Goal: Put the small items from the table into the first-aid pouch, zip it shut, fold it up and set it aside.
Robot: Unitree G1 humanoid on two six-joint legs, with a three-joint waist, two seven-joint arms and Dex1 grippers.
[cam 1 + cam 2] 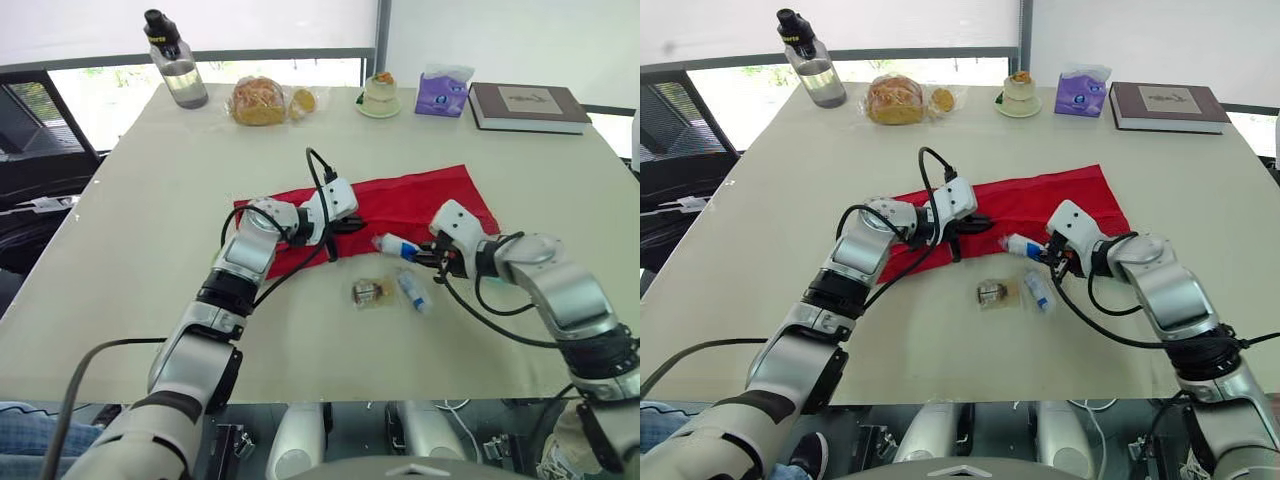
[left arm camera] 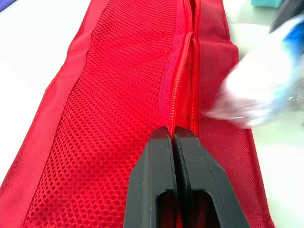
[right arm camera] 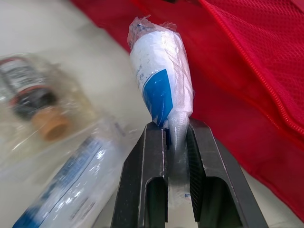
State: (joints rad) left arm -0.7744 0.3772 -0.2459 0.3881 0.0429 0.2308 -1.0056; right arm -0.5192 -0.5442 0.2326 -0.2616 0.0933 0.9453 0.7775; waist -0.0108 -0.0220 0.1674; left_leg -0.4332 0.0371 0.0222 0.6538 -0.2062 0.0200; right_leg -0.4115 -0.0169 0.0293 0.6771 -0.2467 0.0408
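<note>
The red first-aid pouch (image 1: 420,198) lies flat and open on the table, its mesh pocket (image 2: 114,109) and zipper (image 2: 183,61) facing up. My left gripper (image 1: 349,223) is shut, pinching the pouch's fabric by the zipper; its fingertips (image 2: 164,142) press together there. At the pouch's front edge, my right gripper (image 1: 428,255) is shut on a white and blue wrapped packet (image 3: 161,71), held just above the table. On the table in front of the pouch lie a small brown vial in a clear bag (image 1: 370,292) and a second blue and white packet (image 1: 413,290).
Along the far edge stand a water bottle (image 1: 176,60), bagged bread (image 1: 258,100), a small cake on a plate (image 1: 380,95), a purple tissue pack (image 1: 443,92) and a dark book (image 1: 527,105). Bare table (image 1: 150,250) spreads to the left of the pouch.
</note>
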